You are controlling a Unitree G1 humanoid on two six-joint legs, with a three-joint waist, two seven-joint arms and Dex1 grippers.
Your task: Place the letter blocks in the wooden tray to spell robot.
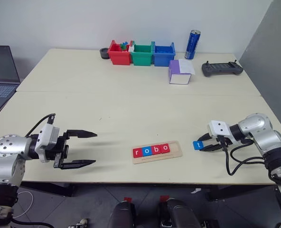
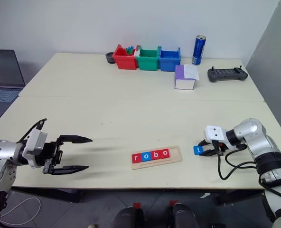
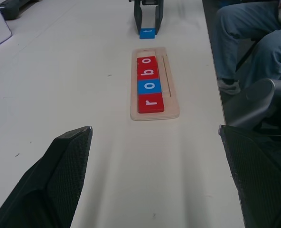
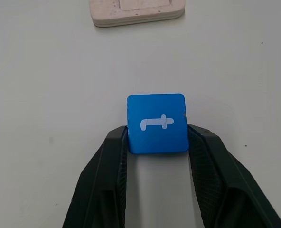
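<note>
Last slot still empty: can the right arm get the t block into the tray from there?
Probably yes. The right tool flanks the blue t block, and bare table lies between it and the wooden tray, whose near end slot is free.

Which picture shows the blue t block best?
The right wrist view: the blue t block sits big between the right gripper fingers, its letter clear. Both eye views show it small, right of the wooden tray. The left wrist view shows it far beyond the tray.
</note>
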